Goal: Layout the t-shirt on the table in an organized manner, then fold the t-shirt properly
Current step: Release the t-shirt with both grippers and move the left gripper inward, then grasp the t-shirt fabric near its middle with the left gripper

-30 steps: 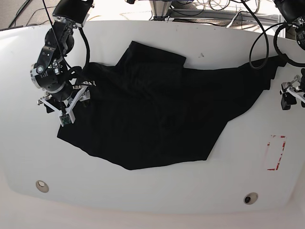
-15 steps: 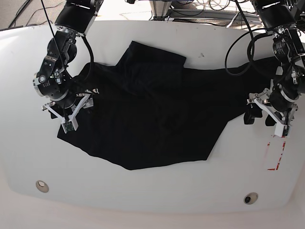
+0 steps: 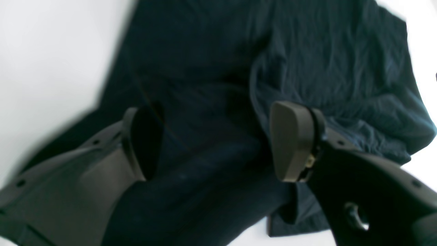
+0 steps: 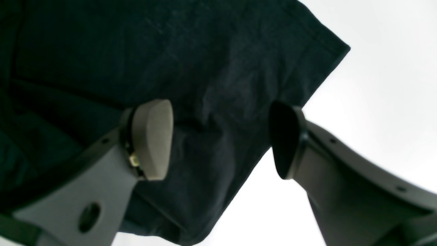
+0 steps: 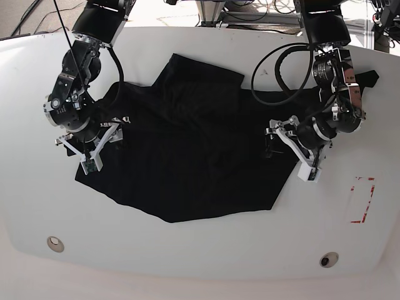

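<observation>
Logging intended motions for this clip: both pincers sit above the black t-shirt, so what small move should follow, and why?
Probably lower both and pinch the cloth. The left pincer and right pincer stand open over opposite side edges of the t-shirt, which lies crumpled and skewed on the table; neither grips fabric yet.

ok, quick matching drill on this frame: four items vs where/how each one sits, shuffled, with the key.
Items:
1. large plain black fabric t-shirt
2. red rectangular tape mark
3. left end effector
4. right end effector

Places/states:
A. open, over the shirt's base-view left edge
B. rumpled across the glossy white table
C. bare tabletop near the base-view right edge
D. open, over the shirt's base-view right side

Pairs: 1-B, 2-C, 3-D, 4-A
</observation>
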`<state>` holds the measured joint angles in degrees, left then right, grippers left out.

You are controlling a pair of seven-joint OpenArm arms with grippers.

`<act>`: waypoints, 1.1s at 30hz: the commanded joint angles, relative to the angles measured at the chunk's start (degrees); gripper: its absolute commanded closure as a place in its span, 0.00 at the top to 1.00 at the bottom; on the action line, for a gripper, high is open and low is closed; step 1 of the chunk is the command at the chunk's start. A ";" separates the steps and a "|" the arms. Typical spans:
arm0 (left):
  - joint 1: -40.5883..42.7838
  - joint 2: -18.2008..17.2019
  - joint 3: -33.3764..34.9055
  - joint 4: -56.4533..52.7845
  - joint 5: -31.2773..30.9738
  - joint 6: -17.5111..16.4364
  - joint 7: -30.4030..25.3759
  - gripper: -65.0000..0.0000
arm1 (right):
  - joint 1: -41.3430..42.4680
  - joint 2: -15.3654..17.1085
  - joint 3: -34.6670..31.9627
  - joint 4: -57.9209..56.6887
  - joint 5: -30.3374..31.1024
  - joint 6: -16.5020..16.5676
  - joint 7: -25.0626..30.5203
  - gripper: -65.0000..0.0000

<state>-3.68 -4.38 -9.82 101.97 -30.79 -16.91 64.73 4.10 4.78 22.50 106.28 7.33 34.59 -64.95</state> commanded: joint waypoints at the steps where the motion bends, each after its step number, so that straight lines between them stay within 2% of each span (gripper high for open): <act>1: -1.20 1.44 0.73 -1.36 1.12 -0.19 -1.21 0.71 | 0.87 0.54 0.14 0.75 0.36 0.09 1.08 0.65; 5: -1.20 4.25 0.99 -4.44 2.52 -0.19 -1.30 0.71 | 0.87 0.54 0.14 0.75 0.27 0.09 1.08 0.65; 9: -1.55 5.48 1.08 -7.16 2.61 -0.19 -1.30 0.71 | 0.87 0.54 0.14 0.75 0.27 0.09 1.08 0.65; 15: -2.34 5.92 1.52 -11.38 2.61 -0.19 -3.50 0.71 | 0.87 0.54 0.14 0.84 0.27 0.09 1.08 0.65; 19: -3.66 5.66 4.59 -15.07 2.61 -0.19 -3.76 0.71 | 0.87 0.54 0.14 0.84 0.27 0.09 1.08 0.65; 29: -4.62 6.01 8.37 -15.34 2.61 -0.19 -3.94 0.71 | 0.87 0.54 0.14 0.84 0.27 0.09 1.08 0.65; 33: -5.33 7.42 9.34 -15.78 2.87 -0.19 -5.08 0.71 | 0.87 0.54 0.14 0.93 0.27 0.09 1.08 0.65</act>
<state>-7.46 2.04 -0.78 85.65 -27.05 -16.71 61.58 3.97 4.73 22.52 106.17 7.33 34.59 -64.97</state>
